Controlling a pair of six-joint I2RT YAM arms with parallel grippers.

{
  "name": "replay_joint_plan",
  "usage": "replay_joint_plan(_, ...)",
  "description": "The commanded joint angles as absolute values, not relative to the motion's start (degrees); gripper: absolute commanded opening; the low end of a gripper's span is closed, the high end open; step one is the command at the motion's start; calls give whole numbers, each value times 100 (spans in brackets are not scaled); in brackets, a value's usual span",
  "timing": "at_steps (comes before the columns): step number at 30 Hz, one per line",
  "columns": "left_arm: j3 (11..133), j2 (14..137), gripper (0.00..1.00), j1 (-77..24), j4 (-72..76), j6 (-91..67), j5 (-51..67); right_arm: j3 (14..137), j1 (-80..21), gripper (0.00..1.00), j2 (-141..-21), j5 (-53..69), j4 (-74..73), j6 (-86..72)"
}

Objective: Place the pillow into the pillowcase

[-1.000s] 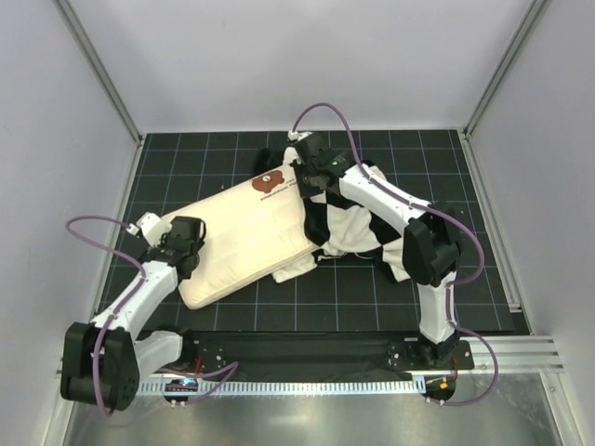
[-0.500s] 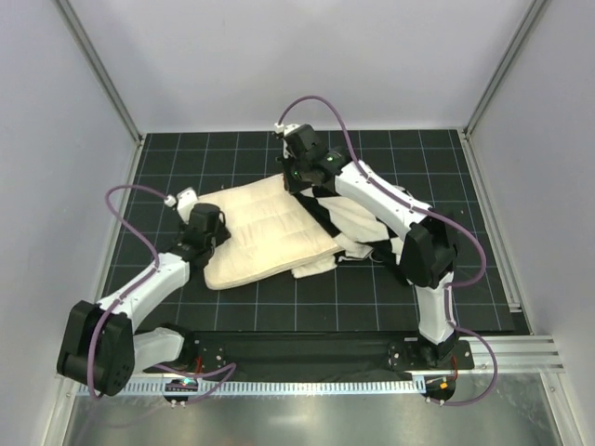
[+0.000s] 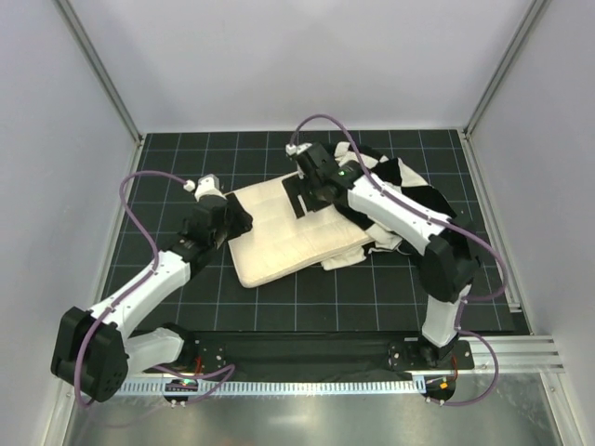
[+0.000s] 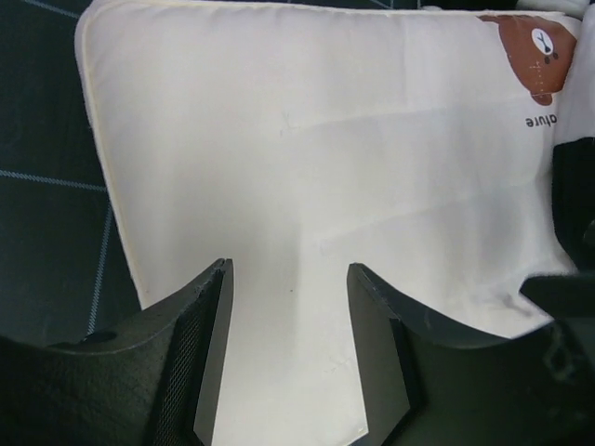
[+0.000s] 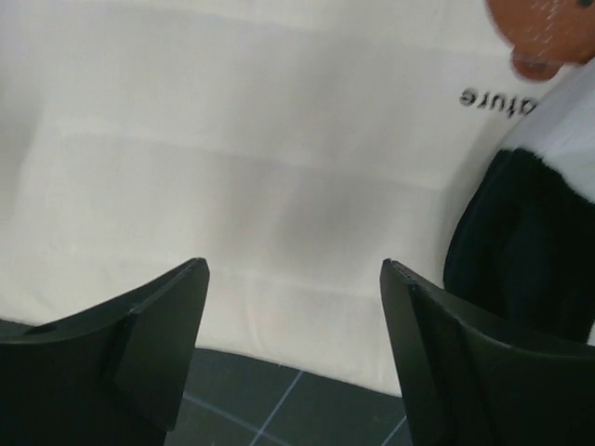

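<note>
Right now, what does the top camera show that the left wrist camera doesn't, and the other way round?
Only the top view shows both arms, the right claw open over the pillow's far edge, and the bulk of the pillowcase bunched at the pillow's right end, which it partly covers. Only the left wrist view shows the brown bear mark, the small print below it, and the left claw open with bare pillow between its fingers. Both show the pillow on the black mat.

bright even light; right wrist view perhaps blurred
</note>
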State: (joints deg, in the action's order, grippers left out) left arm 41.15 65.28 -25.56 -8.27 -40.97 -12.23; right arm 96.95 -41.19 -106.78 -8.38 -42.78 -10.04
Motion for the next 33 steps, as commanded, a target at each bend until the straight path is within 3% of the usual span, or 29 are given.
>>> replay_joint_plan(1, 4359, 6556, 56, -2619, -500, -4139, -993, 8724, -4166, 83, -9513, 128, -3377, -879)
replay_joint_plan(3, 4359, 6583, 59, -2610, -536, -4157, -1045, 8325, -4184, 95, -9230, 1113, -2851, -931)
replay_joint_plan(5, 4429, 6574, 72, -2619, -807, -4201, -1264, 7920, -4236, 97, -8957, 1824, -2577, -1089)
replay_joint_plan(7, 4543, 6557, 91, -2558, -1306, -4227, -1800, 7753, -4455, 100, -8903, 1916, -2268, -1151)
replay_joint_plan(10, 4834, 6557, 100, -1938, -1914, -4516, -1856, 7953, -4832, 100, -9096, 1469, -2241, -1230)
replay_joint_plan(18, 4404, 5600, 100, -186, -2285, -5238, -1345, 8217, -5598, 100, -10018, 285, -1476, -1837)
replay_joint_plan(25, 4351, 5317, 100, 167, -2434, -5195, -1178, 9288, -6143, 99, -11327, -1370, -1898, -1697)
replay_joint_plan(30, 4307, 5326, 100, 176, -2417, -5177, -1169, 10184, -6249, 100, -12259, -2213, -3038, -1450)
replay_joint_plan(31, 4289, 5335, 100, 184, -2365, -5177, -1169, 10343, -6258, 96, -12548, -2563, -3598, -1511)
replay_joint_plan(32, 4254, 5378, 100, 185, -2338, -5177, -1169, 10501, -6258, 85, -12664, -3175, -3891, -1642)
replay_joint_plan(33, 4237, 5405, 100, 176, -2286, -5185, -1143, 10764, -6258, 35, -12778, -3486, -4155, -1809)
